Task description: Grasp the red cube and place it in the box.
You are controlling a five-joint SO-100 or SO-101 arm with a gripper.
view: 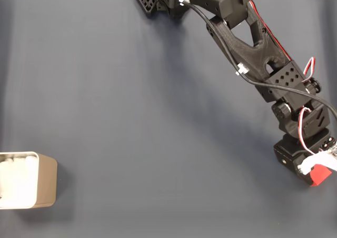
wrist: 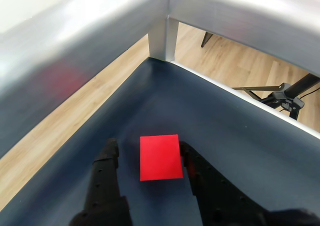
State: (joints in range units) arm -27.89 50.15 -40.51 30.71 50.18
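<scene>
Hand: the hand (wrist: 147,153) stands open astride the red cube (wrist: 160,157); one finger seems to touch it, with a gap at the other, so no hold yet, I'd judge.
Cube: on the worktop (view: 158,117) at four o'clock in the fixed view.
Box: the box (view: 46,181) waits at eight o'clock, well apart.
Surroundings: metal rail (wrist: 165,11) beyond the cube; nothing lies between cube and box.
</scene>
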